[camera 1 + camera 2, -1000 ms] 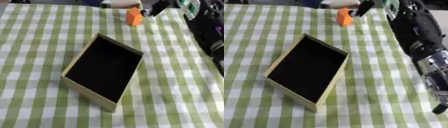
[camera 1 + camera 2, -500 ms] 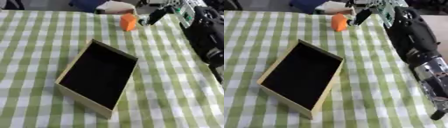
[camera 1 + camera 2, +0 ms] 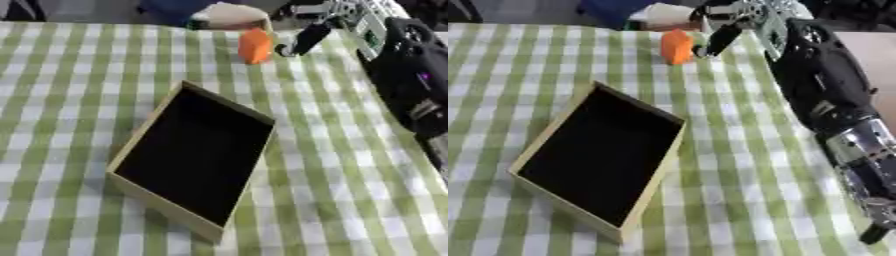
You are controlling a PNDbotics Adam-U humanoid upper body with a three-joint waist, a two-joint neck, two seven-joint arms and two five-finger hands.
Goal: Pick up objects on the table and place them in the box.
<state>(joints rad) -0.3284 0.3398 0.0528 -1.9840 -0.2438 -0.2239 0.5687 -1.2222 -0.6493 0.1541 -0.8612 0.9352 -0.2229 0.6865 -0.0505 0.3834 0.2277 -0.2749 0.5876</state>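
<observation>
Looking down at the tabletop (image 3: 79, 70), we see a green-and-white checked cloth covering it from edge to edge. A shallow open box (image 3: 194, 156) with tan walls and a dark interior lies near the middle of the tabletop, turned at an angle so that one corner points toward the far edge and another toward the near edge. Nothing is visible inside the box.

A small orange block (image 3: 676, 46) stands upright close to the far edge of the tabletop, well apart from the box. Behind it, at the far edge, we note a pale rounded object (image 3: 229, 17) and something blue (image 3: 614, 11); we cannot tell what either is.

Our right arm (image 3: 820, 95), black with silver joints, runs along the right side of the tabletop from the near right corner toward the far edge. The right hand (image 3: 726, 27) is just beside the orange block, on its right. One dark finger (image 3: 305, 40) points down toward the cloth next to the block. We cannot tell whether it touches the block, nor how the remaining fingers are set.

The left hand appears in neither view.
</observation>
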